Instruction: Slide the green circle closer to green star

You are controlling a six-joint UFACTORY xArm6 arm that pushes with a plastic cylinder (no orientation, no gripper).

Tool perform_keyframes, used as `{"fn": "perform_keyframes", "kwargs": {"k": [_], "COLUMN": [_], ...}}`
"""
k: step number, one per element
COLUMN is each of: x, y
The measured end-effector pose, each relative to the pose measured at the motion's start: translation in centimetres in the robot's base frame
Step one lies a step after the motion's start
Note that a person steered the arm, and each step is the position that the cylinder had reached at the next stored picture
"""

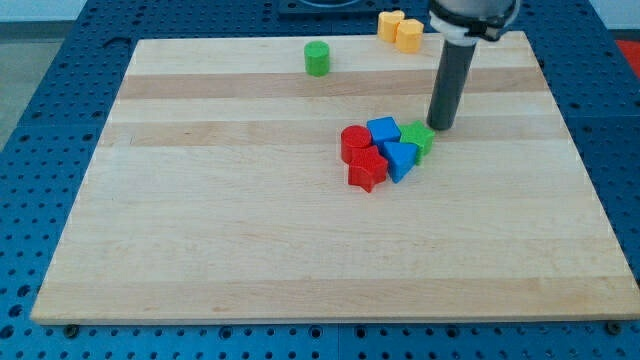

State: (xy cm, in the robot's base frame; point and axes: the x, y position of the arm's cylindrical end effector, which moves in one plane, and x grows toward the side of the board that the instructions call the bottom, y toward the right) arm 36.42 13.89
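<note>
The green circle (317, 58), a short cylinder, stands near the board's top edge, left of centre. The green star (418, 137) sits right of centre, at the right end of a tight cluster of blocks. My tip (440, 127) rests on the board just to the right of and slightly above the green star, close to it or touching it. The tip is far to the right of and below the green circle.
The cluster holds a red cylinder (355, 142), a red star (367, 171), a blue cube (383, 130) and a blue triangle-like block (400, 159). Two yellow blocks (401, 28) sit at the top edge. The wooden board (250, 240) lies on a blue perforated table.
</note>
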Motion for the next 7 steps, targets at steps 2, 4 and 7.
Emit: {"fn": "perform_keyframes", "kwargs": {"k": [2,4,7], "x": [-3.7,-4.6,-14.8], "y": [-6.5,-24.9,-21.7]}}
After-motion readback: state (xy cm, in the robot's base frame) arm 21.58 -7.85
